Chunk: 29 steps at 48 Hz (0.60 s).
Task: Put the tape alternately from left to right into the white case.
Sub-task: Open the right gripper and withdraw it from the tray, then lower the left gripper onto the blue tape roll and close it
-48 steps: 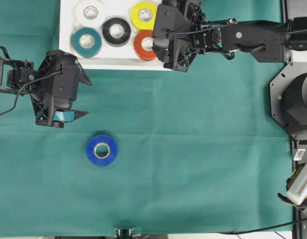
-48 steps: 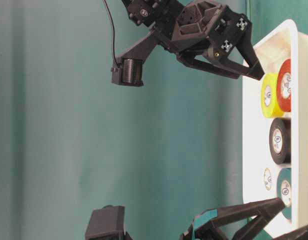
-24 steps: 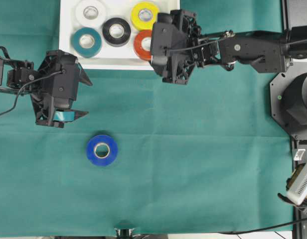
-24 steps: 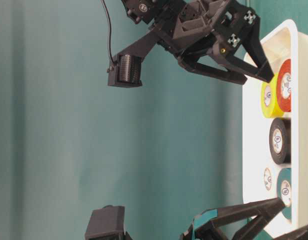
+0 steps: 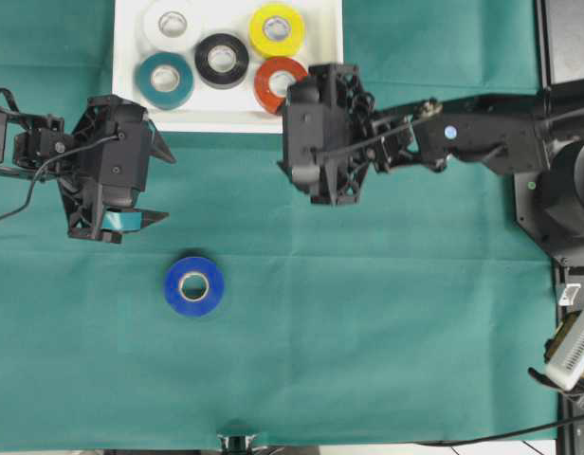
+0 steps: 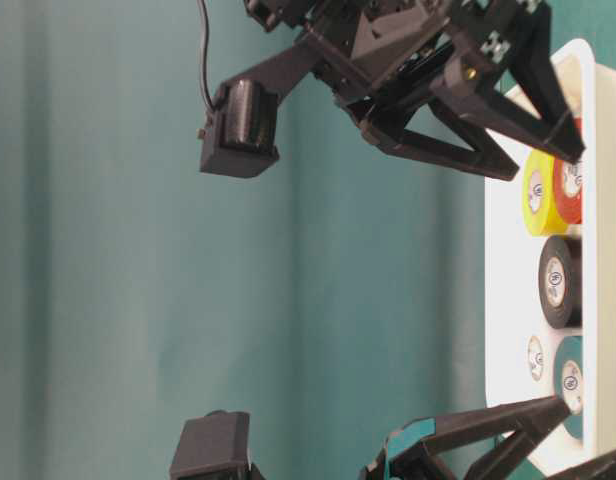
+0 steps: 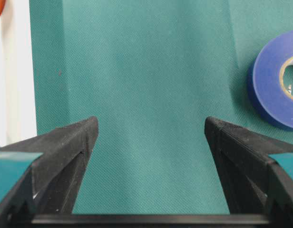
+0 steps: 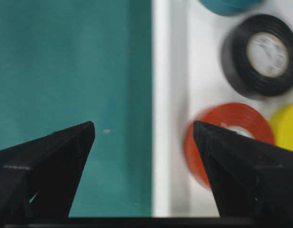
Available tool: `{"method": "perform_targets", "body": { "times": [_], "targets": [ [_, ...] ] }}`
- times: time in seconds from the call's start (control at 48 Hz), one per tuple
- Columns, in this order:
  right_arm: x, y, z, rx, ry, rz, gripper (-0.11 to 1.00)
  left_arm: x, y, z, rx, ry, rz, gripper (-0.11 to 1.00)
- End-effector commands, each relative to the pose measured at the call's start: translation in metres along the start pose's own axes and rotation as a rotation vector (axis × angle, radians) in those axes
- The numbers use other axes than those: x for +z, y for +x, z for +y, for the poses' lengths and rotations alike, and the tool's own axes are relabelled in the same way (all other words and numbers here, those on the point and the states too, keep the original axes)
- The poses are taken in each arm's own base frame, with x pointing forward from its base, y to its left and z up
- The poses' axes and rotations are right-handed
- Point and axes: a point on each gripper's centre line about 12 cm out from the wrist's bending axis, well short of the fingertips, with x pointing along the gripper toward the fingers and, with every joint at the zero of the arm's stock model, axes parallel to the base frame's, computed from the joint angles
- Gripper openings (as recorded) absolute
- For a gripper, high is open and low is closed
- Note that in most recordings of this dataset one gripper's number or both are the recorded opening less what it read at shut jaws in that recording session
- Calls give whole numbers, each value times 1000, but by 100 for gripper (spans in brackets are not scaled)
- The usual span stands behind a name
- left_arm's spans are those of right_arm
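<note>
Five rolls lie in the white case (image 5: 126, 95): white roll (image 5: 172, 21), teal roll (image 5: 164, 80), black roll (image 5: 222, 60), yellow roll (image 5: 276, 28) and red roll (image 5: 278, 83). The blue roll (image 5: 193, 285) lies on the green cloth (image 5: 387, 313), well apart from the case. The left gripper (image 5: 155, 185), spread wide and empty, hangs between case and blue roll; the right gripper (image 8: 144, 130), also wide and empty, hangs over the case's near rim beside the red roll.
</note>
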Motion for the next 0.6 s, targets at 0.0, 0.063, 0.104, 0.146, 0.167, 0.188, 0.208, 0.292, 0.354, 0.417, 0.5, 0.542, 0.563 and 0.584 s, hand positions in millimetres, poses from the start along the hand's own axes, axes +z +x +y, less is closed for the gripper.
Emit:
{"method": "perform_targets", "body": {
  "times": [0.0, 0.063, 0.104, 0.146, 0.167, 0.188, 0.208, 0.292, 0.354, 0.417, 0.5, 0.542, 0.563, 0.584],
  "targets": [
    [9, -9, 8, 18, -16, -40, 82, 9, -3, 1, 3, -2, -32, 100],
    [10, -10, 14, 30, -26, -43, 82, 9, -3, 1, 3, 0, -31, 100],
    [10, -10, 17, 36, -32, -43, 82, 9, -3, 0, 2, 1, -32, 100],
    [9, -11, 21, 44, -40, -43, 82, 9, -3, 0, 1, 1, -31, 99],
    [9, -11, 23, 47, -43, -42, 82, 9, -3, 0, 1, -1, -31, 99],
    [9, -11, 24, 49, -44, -42, 82, 9, -3, 0, 1, -1, -31, 100],
    [8, -11, 26, 52, -47, -41, 82, 9, -3, 0, 1, -1, -32, 100],
    [6, -12, 30, 60, -54, -38, 82, 9, -3, 0, 2, 1, -32, 100],
    [5, -12, 31, 61, -57, -36, 82, 9, -3, 1, 3, 0, -32, 100],
    [5, -12, 31, 62, -57, -36, 82, 10, -3, 0, 2, -1, -32, 99],
    [6, -12, 31, 62, -57, -37, 82, 10, -3, 0, 2, -4, -34, 100],
    [6, -12, 31, 62, -57, -37, 82, 10, -3, 0, 0, -3, -32, 100],
    [6, -12, 31, 63, -57, -38, 82, 10, -3, -1, -1, -3, -33, 99],
    [6, -12, 31, 63, -57, -38, 82, 10, -3, -1, -2, -4, -33, 99]
  ]
}}
